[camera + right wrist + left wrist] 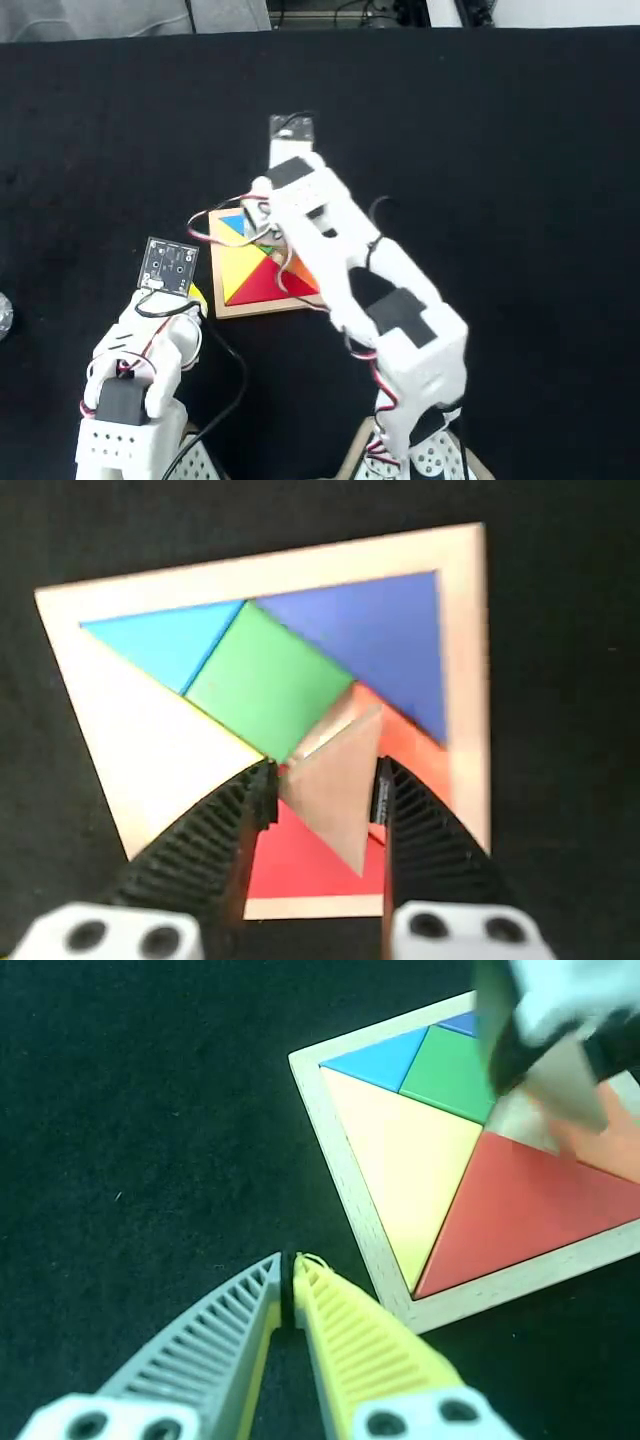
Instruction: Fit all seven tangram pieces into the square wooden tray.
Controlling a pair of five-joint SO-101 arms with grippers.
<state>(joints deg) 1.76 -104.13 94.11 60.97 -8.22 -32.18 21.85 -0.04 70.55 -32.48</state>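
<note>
Pinching a tan triangle (335,805), right end effector (323,770) overhangs tray (464,680); closed left end effector (293,1262) flanks edge.

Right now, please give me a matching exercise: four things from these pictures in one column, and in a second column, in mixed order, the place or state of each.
Things
1. green square
2. pale triangle
3. left gripper
4. light blue triangle

Places or states
A. shut, over the black cloth beside the tray
B. flat in a tray corner, against the yellow triangle
C. between the right gripper's fingers, over the tray
D. flat in the tray, between the light blue triangle and the dark blue piece

Pairs: 1-D, 2-C, 3-A, 4-B
</note>
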